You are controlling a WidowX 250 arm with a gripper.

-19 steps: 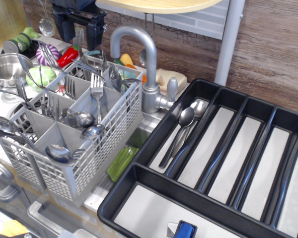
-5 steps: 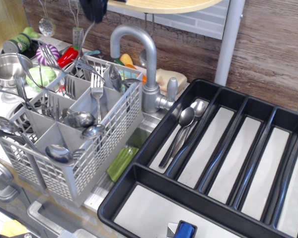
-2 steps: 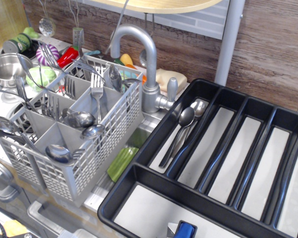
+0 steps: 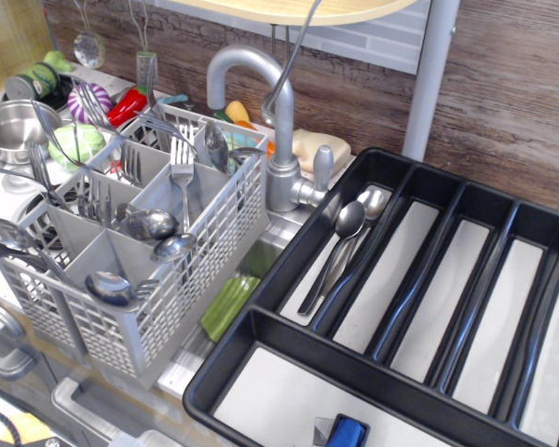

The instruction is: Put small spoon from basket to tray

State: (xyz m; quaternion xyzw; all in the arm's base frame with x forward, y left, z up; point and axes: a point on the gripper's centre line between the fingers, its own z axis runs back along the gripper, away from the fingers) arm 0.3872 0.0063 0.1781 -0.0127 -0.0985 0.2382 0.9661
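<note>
The gripper is above the top edge and out of view. A slim steel small spoon (image 4: pixel 294 48) hangs slanted from the top edge, in the air over the tap, between basket and tray. What holds it is hidden. The light grey lattice basket (image 4: pixel 214 233) stands at the left, with forks and wide-bowled spoons upright in its compartments. The black tray (image 4: pixel 261 321) lies at the right. Two spoons (image 4: pixel 348 220) lie in its leftmost long compartment.
A grey curved tap (image 4: pixel 261 84) rises between basket and tray. A steel pot (image 4: pixel 7 130) and coloured toys sit at the far left. A green sponge (image 4: pixel 228 303) lies in the sink gap. A blue object (image 4: pixel 347 433) sits in the tray's front compartment.
The gripper rose from above the basket's back and left the view at the top. The thin spoon moved right, from left of the tap to over it.
</note>
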